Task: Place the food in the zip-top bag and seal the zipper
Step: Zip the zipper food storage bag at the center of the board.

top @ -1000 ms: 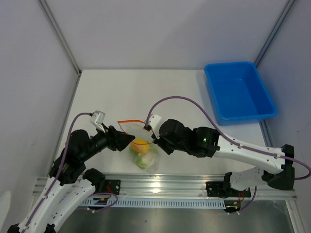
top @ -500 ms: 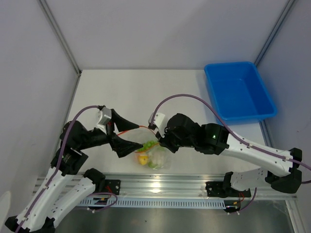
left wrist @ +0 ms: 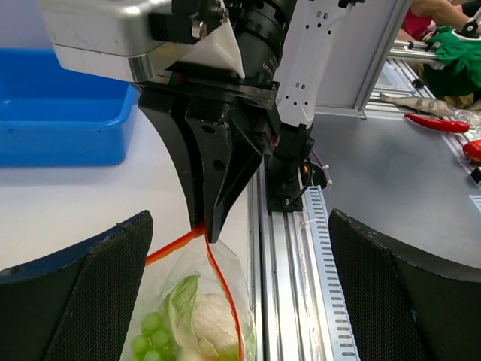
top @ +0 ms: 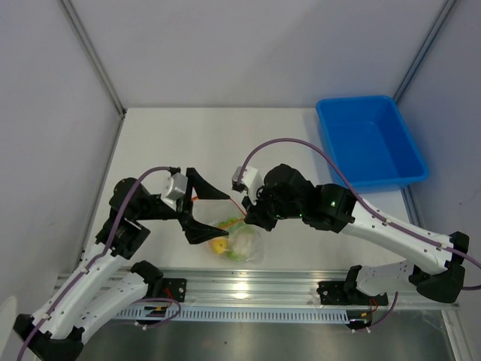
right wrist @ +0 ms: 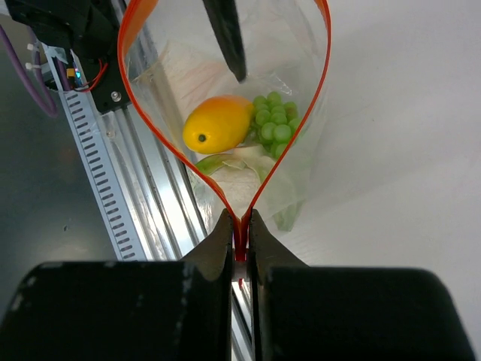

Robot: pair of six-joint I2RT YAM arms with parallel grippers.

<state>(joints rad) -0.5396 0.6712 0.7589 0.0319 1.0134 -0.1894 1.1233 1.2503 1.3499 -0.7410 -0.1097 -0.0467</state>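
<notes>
The clear zip-top bag (top: 235, 242) hangs near the table's front edge with the food inside: an orange-yellow fruit (right wrist: 218, 124), a bright-green cluster (right wrist: 273, 125) and a white cauliflower (left wrist: 208, 322). The orange-red zipper (right wrist: 135, 113) stands open in a loop. My right gripper (top: 249, 219) is shut on one end of the zipper (right wrist: 240, 239) and holds the bag up. My left gripper (top: 224, 213) is wide open, its fingers (left wrist: 83, 289) on either side of the bag without touching it. One black left fingertip (right wrist: 228, 39) shows at the far side of the mouth.
A blue tray (top: 370, 143) stands at the back right and also shows in the left wrist view (left wrist: 56, 105). The aluminium rail (top: 301, 283) runs along the table's front edge, right beside the bag (left wrist: 294, 293).
My left gripper has gone from partly open at the bag's left side to wide open and has swung right. My right gripper has shifted slightly up with the zipper end.
</notes>
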